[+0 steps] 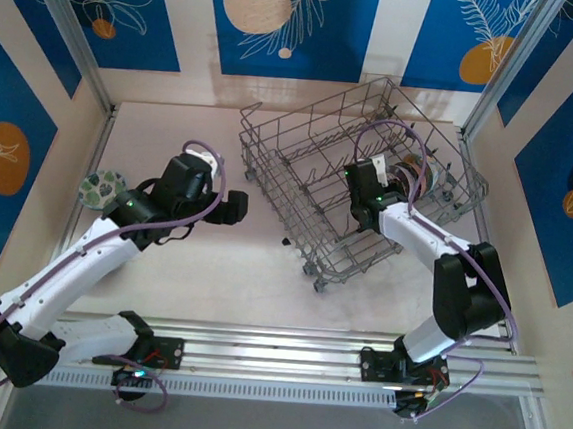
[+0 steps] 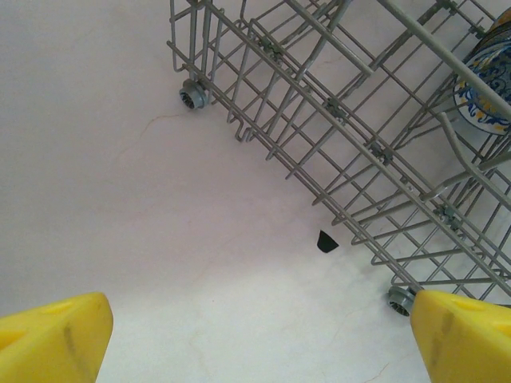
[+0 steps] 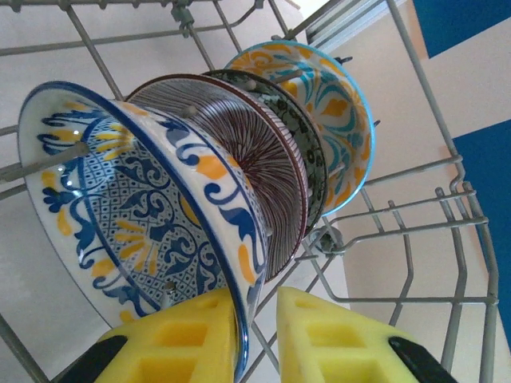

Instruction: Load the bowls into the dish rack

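Right pincer (image 3: 255, 309): jaws barely parted, with the rim of the front bowl (image 3: 120, 199) between the yellow pads (image 3: 335, 343). There's daylight between the rim and one pad, so it doesn't look clamped to me. That blue-and-yellow bowl stands on edge between the prongs.

Three more bowls stand on edge in a row right behind it:
- brown striped bowl (image 3: 239, 152)
- dark patterned bowl (image 3: 302, 140)
- orange-and-teal bowl (image 3: 339, 104)

All four are packed close at the right end of the dish rack (image 1: 274, 188). I can't tell whether they touch.

Left pincer (image 2: 259, 331): jaws wide apart, nothing held. It hangs over the bare table (image 1: 173, 134) just beside the rack's outer wall. A small black scrap (image 2: 326, 241) lies on the table near the rack's wheel.

One more bowl, the green-and-white flowered bowl (image 1: 100, 188), sits on the table by its left edge. It's behind the left arm, well apart from the pincer and the rack, and seems to be mouth up. That one and another bowl, mostly hidden under the left arm, look like what's left to load.

Handling, my guess:
- **Material:** glazed ceramic, so stiff, with no give under the pads.
- **Weight:** small and light enough for one pincer.
- **Risks:** slick, and it would chip if knocked on the wire.
- **Grip:** take it by the rim, one pad inside and one outside, pinched well down the wall so it can't swivel.
- **Placing:** tip it on edge and ease it between free prongs, not against its neighbours.
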Controlling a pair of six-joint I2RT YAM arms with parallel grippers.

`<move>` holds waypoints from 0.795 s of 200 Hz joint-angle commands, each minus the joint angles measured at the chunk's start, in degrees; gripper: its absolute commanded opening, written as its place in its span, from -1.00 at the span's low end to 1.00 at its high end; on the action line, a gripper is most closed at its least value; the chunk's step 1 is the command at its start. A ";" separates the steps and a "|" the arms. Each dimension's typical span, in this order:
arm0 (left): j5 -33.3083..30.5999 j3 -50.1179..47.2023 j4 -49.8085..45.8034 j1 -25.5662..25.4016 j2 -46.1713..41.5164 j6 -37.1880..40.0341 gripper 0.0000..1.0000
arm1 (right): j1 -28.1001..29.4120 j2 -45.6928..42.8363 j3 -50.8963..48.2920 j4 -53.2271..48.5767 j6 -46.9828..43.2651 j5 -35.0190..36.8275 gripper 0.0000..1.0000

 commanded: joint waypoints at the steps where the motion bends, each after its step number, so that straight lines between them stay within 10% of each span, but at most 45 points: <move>1: -1.99 0.32 -3.00 0.94 -0.79 0.27 0.91 | -0.78 0.59 2.88 -1.03 2.27 0.00 -0.60; 159: 14.26 -0.23 -20.85 40.28 -0.39 1.55 0.92 | -3.77 -8.23 9.26 -12.43 4.83 -22.93 0.98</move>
